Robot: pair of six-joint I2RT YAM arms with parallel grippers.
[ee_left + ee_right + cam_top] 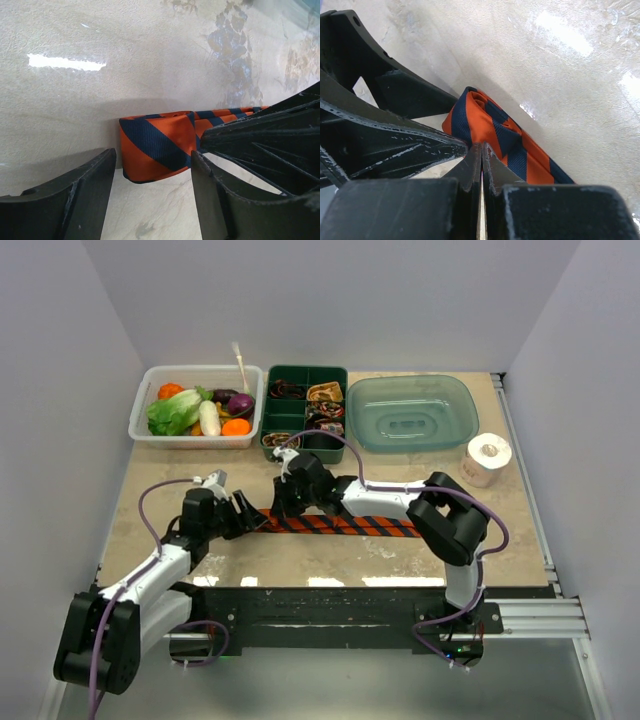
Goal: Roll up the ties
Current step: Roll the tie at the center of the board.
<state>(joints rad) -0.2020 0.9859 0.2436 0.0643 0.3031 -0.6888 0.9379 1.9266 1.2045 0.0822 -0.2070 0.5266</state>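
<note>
Writing: no brand or label is large enough to read in any view.
Tie: one orange-and-navy striped tie (340,525) lies flat across the middle of the table (300,565). It runs left to right in front of the arms.
Tie end: in the left wrist view its left end (155,147) is folded back on itself into a short, thick lap. The right wrist view shows layers curled inside that fold.
Left gripper: one, the left gripper (248,515), low at the tie's left end. Its two fingers (75,200) stand apart, with the folded end at the mouth of the gap. Whether either finger touches the cloth I cannot tell.
Right gripper: one, the right gripper (287,502), just right of the left one and over the tie. Its fingers (470,170) are clenched tight together with nothing between them. The joined tips meet the tie just behind the fold, and I cannot tell whether they press it.
Tray: one dark green divided tray (305,370) at the back of the table. Several small coiled ties sit in its compartments, too small to count surely.
Bin: one clear bin (140,418) left of the tray, holding green, orange, white and purple vegetables.
Bowl: one pale green see-through bowl (412,385) right of the tray.
Roll: one white paper roll (488,458) near the bowl's right corner, well apart from the tie.
</note>
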